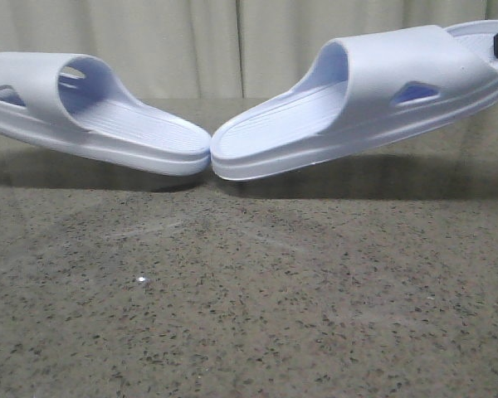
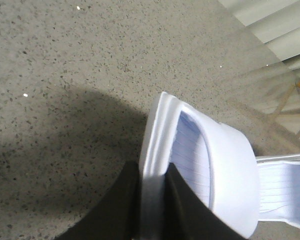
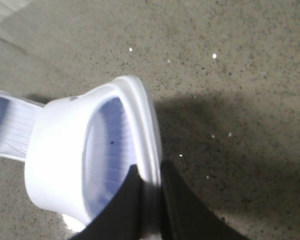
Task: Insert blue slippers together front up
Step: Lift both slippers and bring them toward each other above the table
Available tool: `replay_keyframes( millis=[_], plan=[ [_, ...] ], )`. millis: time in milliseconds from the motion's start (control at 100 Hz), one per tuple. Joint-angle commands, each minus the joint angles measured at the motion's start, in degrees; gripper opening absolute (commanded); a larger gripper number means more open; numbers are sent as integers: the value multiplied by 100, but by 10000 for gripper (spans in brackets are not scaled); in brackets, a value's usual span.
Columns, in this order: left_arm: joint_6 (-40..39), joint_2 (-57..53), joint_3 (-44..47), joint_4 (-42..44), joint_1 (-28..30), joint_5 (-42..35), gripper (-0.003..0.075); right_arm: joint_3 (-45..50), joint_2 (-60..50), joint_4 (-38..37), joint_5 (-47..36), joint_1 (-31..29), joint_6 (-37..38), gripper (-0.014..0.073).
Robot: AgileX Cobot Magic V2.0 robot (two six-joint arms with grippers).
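Both blue slippers are hanging above the speckled table (image 1: 249, 315), heels meeting at the middle: the left slipper (image 1: 91, 112) is sitting with its toe rim between the fingers of the left gripper (image 2: 152, 200), and the right slipper (image 1: 365, 99) likewise in the right gripper (image 3: 150, 205). Each pair of jaws is standing nearly closed, clenching only the thin toe wall, one finger inside on the footbed, one outside.

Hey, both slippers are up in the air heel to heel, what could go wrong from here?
1. Each gripper pinches only a thin rim: the left gripper on the left slipper, the right gripper on the right slipper. A push might twist one loose.
2. The heels nearly touch head-on, so they may butt instead of nesting.
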Motion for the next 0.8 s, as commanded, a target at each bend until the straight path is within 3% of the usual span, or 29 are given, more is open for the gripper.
replay_keyframes(
  millis=[0,430,690,790],
  plan=[
    [24,-234,-132,-471,23,246,15,-202,-176,598,13,-44,-155,-104],
    [24,-234,-132,-273,23,86,15,-497,-293,770,39,-44,-168,-104],
    [24,-234,-132,-826,23,381,15,-630,-48,880,194,-44,-168,-104],
    [69,-212,-132,-1216,23,604,15,-630,213,1271,347,-44,-419,-104]
  ],
)
